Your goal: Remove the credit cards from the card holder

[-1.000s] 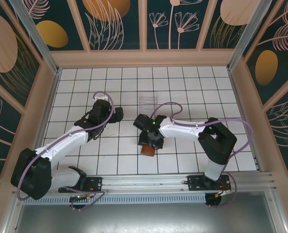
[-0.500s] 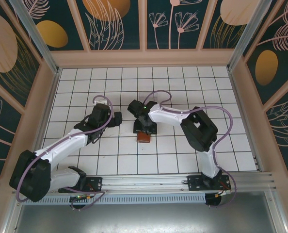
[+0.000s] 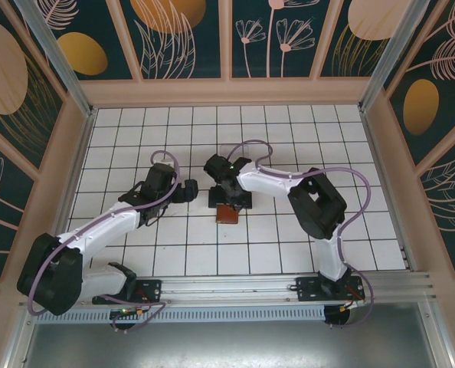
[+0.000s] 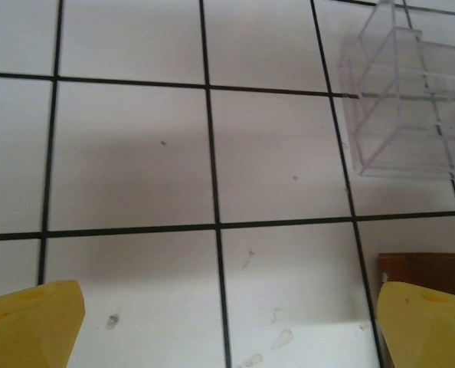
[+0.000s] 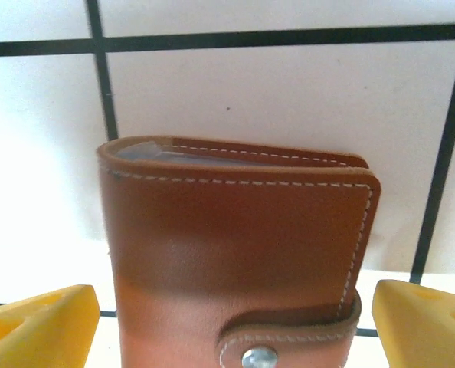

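The card holder (image 5: 235,253), a brown leather wallet, lies closed on the tiled table with its tab snapped shut. From above it sits mid-table (image 3: 227,215). My right gripper (image 5: 231,322) is open, with a yellow fingertip on each side of the wallet and a small gap at either edge. In the top view the right gripper (image 3: 229,201) hangs just over the holder's far end. My left gripper (image 3: 189,189) is open over bare tiles to the wallet's left; the left gripper (image 4: 227,330) holds nothing, and a corner of the card holder (image 4: 427,270) shows by its right finger. The credit cards are hidden.
A clear plastic stand (image 4: 411,100) sits on the tiles just beyond the wallet, partly covered by the right arm in the top view (image 3: 235,156). The table (image 3: 289,130) is walled in by a wooden frame.
The right arm carried the wallet away from the near edge toward mid-table, then spread its jaws and let it go. The left gripper shifted slightly toward the wallet.
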`<act>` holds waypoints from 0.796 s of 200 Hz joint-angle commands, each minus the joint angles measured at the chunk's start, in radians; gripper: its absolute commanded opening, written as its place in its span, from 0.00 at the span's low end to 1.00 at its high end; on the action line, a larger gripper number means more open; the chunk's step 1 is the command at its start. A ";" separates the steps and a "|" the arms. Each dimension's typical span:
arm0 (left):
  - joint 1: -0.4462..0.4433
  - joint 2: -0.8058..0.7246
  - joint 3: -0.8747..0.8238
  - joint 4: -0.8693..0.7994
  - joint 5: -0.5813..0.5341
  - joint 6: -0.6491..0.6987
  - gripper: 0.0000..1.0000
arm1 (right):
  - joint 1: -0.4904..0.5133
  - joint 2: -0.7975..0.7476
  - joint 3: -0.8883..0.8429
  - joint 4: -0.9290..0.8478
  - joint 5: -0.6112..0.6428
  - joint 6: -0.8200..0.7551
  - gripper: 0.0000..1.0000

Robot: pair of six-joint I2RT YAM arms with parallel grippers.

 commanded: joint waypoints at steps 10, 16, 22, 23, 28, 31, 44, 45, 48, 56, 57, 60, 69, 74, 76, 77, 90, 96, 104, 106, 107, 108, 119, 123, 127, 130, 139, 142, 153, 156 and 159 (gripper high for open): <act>-0.004 0.020 0.009 0.046 0.167 -0.040 0.93 | -0.027 -0.132 -0.075 0.083 -0.028 -0.126 0.92; -0.004 0.027 0.008 0.055 0.190 -0.045 0.92 | -0.033 -0.146 -0.093 0.101 -0.038 -0.150 0.92; -0.004 0.035 0.008 0.063 0.206 -0.055 0.91 | -0.043 -0.160 -0.114 0.124 -0.057 -0.185 0.91; -0.004 0.035 0.008 0.063 0.210 -0.056 0.91 | -0.043 -0.160 -0.114 0.124 -0.057 -0.185 0.91; -0.004 0.042 0.007 0.070 0.226 -0.061 0.91 | -0.048 -0.170 -0.127 0.139 -0.072 -0.218 0.92; -0.004 0.046 0.008 0.072 0.237 -0.064 0.91 | -0.051 -0.178 -0.135 0.152 -0.082 -0.246 0.91; -0.004 0.063 0.014 0.079 0.265 -0.081 0.90 | -0.054 -0.205 -0.157 0.189 -0.111 -0.354 0.89; -0.004 0.065 0.014 0.079 0.267 -0.082 0.90 | -0.054 -0.207 -0.159 0.191 -0.112 -0.363 0.89; -0.004 0.068 0.016 0.080 0.270 -0.087 0.90 | -0.054 -0.214 -0.163 0.199 -0.115 -0.390 0.87; -0.004 0.079 0.019 0.081 0.283 -0.097 0.89 | -0.054 -0.232 -0.182 0.220 -0.123 -0.464 0.83; -0.004 0.080 0.019 0.081 0.284 -0.098 0.89 | -0.054 -0.233 -0.184 0.223 -0.124 -0.474 0.83; -0.004 0.084 0.020 0.082 0.289 -0.103 0.89 | -0.054 -0.241 -0.194 0.233 -0.131 -0.500 0.82; -0.004 0.094 0.019 0.091 0.310 -0.115 0.89 | -0.059 -0.255 -0.212 0.249 -0.158 -0.566 0.80; -0.004 0.100 0.019 0.100 0.328 -0.119 0.89 | -0.064 -0.259 -0.218 0.254 -0.178 -0.595 0.78; -0.004 0.104 0.019 0.102 0.334 -0.119 0.88 | -0.067 -0.261 -0.221 0.257 -0.187 -0.608 0.77; -0.004 0.106 0.019 0.102 0.339 -0.119 0.88 | -0.068 -0.262 -0.223 0.258 -0.191 -0.614 0.77; -0.004 0.118 0.022 0.105 0.358 -0.132 0.85 | -0.086 -0.283 -0.264 0.304 -0.235 -0.687 0.70; -0.003 0.120 0.022 0.110 0.361 -0.139 0.82 | -0.095 -0.296 -0.283 0.323 -0.249 -0.725 0.67; -0.005 0.117 0.022 0.110 0.357 -0.145 0.78 | -0.109 -0.308 -0.303 0.345 -0.271 -0.781 0.64; -0.004 0.118 0.022 0.110 0.354 -0.146 0.75 | -0.113 -0.312 -0.307 0.351 -0.274 -0.793 0.64; -0.004 0.117 0.022 0.109 0.353 -0.147 0.74 | -0.115 -0.312 -0.309 0.355 -0.275 -0.798 0.64; -0.004 0.117 0.021 0.109 0.351 -0.148 0.73 | -0.117 -0.314 -0.311 0.357 -0.276 -0.806 0.63; -0.004 0.115 0.018 0.107 0.322 -0.162 0.68 | -0.142 -0.321 -0.316 0.374 -0.281 -0.856 0.62; -0.004 0.115 0.018 0.102 0.309 -0.166 0.68 | -0.151 -0.320 -0.311 0.371 -0.288 -0.875 0.62; -0.004 0.115 0.020 0.097 0.299 -0.168 0.68 | -0.158 -0.320 -0.307 0.366 -0.301 -0.896 0.62; -0.003 0.116 0.022 0.093 0.291 -0.170 0.68 | -0.165 -0.320 -0.304 0.360 -0.319 -0.923 0.62; -0.004 0.112 0.021 0.089 0.275 -0.175 0.67 | -0.172 -0.324 -0.310 0.348 -0.353 -1.005 0.63; -0.004 0.111 0.020 0.089 0.270 -0.178 0.67 | -0.172 -0.326 -0.313 0.347 -0.356 -1.037 0.63; -0.004 0.108 0.014 0.091 0.255 -0.187 0.67 | -0.171 -0.335 -0.329 0.339 -0.358 -1.128 0.63; -0.004 0.107 0.012 0.094 0.253 -0.187 0.67 | -0.171 -0.339 -0.331 0.336 -0.358 -1.153 0.63; -0.004 0.109 0.011 0.095 0.253 -0.189 0.67 | -0.171 -0.340 -0.333 0.334 -0.357 -1.169 0.63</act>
